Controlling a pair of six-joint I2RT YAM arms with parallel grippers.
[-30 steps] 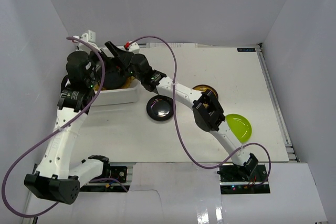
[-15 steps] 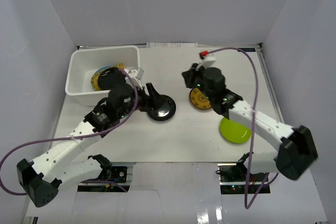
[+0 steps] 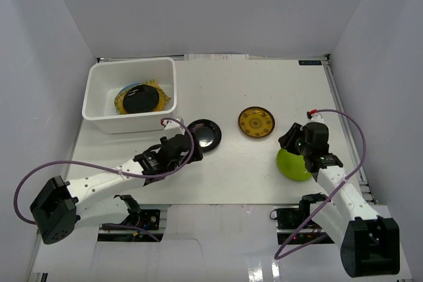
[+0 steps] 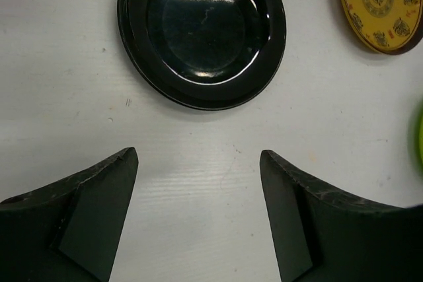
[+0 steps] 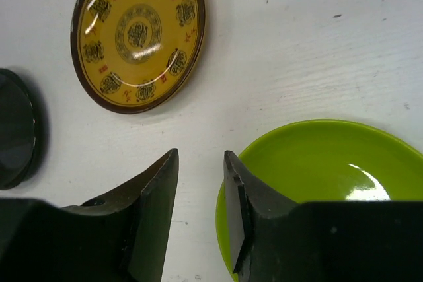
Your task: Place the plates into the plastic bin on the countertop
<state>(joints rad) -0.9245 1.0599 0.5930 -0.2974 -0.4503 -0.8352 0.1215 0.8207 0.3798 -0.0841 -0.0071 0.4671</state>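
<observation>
**Countertop** [image 3: 225, 84]: one, white. It carries one bin and three loose plates.

**Bin** [image 3: 125, 123]: one, white plastic, at the far left corner. It holds a stack topped by one stacked black plate [image 3: 140, 100]. The edge of one patterned plate [image 3: 156, 86] shows beneath it. Anything lower in the stack cannot be counted.

**Loose plates, three in all, none touching another:**
- One glossy black plate [image 4: 201, 31], near the bin's right front corner.
- One gold plate [image 5: 137, 34] with a dark rim, right of the glossy black plate.
- One green plate [image 5: 317, 176], nearest the right edge, partly hidden under the right arm in the top view.

**Left gripper** [image 4: 198, 160]: one. Its fingers are spread wide with bare countertop between them, and it grasps nothing. It sits just on the near side of the glossy black plate.

**Right gripper** [image 5: 198, 163]: one. Its fingers stand a narrow gap apart with only countertop between them, and it holds nothing. One finger overlaps the green plate's far-left rim. Whether they touch cannot be told.
</observation>
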